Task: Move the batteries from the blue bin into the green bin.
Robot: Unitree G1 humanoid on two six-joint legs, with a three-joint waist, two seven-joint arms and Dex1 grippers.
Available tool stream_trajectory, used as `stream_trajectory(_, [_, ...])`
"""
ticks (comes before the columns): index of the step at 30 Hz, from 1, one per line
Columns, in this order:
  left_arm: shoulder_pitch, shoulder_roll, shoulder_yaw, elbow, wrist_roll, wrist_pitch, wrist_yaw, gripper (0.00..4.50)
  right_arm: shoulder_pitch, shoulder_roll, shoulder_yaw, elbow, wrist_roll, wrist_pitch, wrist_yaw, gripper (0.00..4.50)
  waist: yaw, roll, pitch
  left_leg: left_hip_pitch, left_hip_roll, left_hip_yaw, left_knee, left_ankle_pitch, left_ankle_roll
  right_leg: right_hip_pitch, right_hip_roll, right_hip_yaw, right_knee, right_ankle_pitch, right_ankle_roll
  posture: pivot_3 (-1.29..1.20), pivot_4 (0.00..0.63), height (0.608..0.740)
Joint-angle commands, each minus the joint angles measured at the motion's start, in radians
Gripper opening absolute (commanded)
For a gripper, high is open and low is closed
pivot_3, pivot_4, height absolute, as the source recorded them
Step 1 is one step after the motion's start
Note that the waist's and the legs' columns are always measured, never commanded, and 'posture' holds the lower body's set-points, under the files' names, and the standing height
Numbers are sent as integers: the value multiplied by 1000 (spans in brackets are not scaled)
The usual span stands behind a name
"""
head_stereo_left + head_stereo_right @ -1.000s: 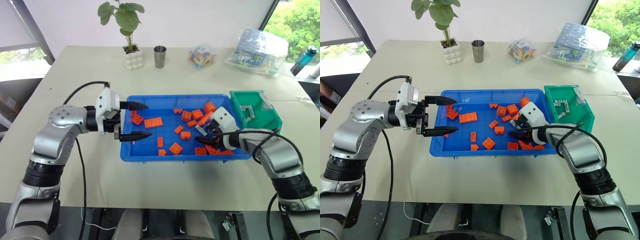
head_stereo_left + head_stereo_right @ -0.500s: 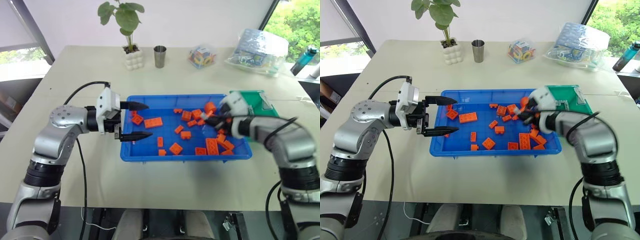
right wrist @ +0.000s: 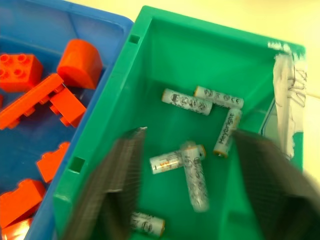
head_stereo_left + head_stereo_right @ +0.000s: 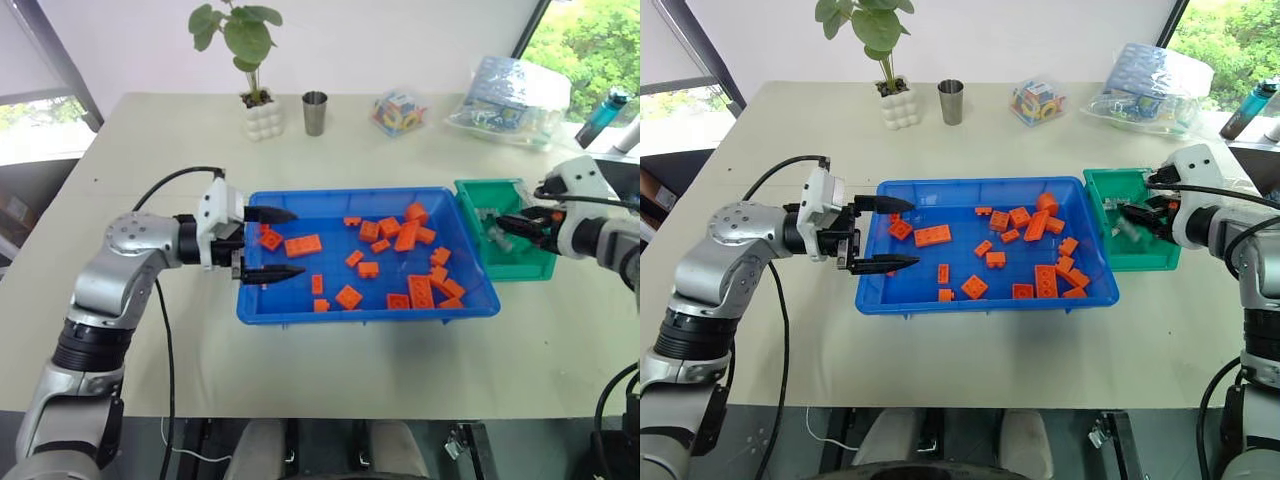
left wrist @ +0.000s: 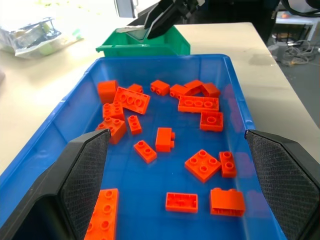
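The blue bin (image 4: 360, 315) in the middle of the table holds several orange bricks (image 4: 404, 236). The green bin (image 4: 520, 265) stands against its right end. Several grey-silver batteries (image 3: 186, 101) lie on the green bin's floor (image 3: 165, 45), and one battery (image 3: 195, 175) is blurred between the others. My right gripper (image 4: 515, 222) hovers over the green bin, open, with nothing between its fingers (image 3: 120, 185). My left gripper (image 4: 270, 243) is open over the blue bin's left rim, pointing along the bin (image 5: 235, 100), and holds nothing.
Along the table's far edge stand a potted plant (image 4: 258, 110), a metal cup (image 4: 314, 112), a small bag of coloured toys (image 4: 400, 110) and a larger plastic bag (image 4: 515, 95). A bottle (image 4: 603, 117) stands at the far right.
My right gripper rose out of the blue bin's right part, swung right over the green bin and opened, letting a battery go. The left arm kept still.
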Motion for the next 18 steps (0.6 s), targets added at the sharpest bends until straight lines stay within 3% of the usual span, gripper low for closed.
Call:
stream_trajectory(1, [-17, 18, 21, -1, -3, -8, -6, 4500, 77, -79, -49, -108, 37, -112, 146, 3947, 4, 0, 0, 0, 0, 0, 0, 0, 0, 0, 0, 0, 0, 0, 0, 0, 150, 711])
stream_trajectory(6, [-23, 59, 84, 21, -43, 42, 5, 4500, 265, -176, -209, -177, 119, -273, 417, 3947, 9, 0, 0, 0, 0, -1, 0, 0, 0, 1, 0, 0, -1, 0, 0, 0, 150, 711])
stream_trajectory(12, [-44, 157, 167, 67, -83, 93, -24, 4500, 412, -298, -370, -105, 161, -368, 706, 3947, 14, 0, 0, 1, 0, 0, 0, 0, 0, 2, 0, 0, -2, 0, 0, 0, 150, 711])
stream_trajectory(18, [-41, 221, 191, 77, -89, 91, -64, 4500, 412, -308, -392, -31, 160, -416, 750, 3947, 17, 0, 1, 1, 0, -1, 0, 0, 0, 3, 0, 0, -2, 0, 0, 0, 150, 711])
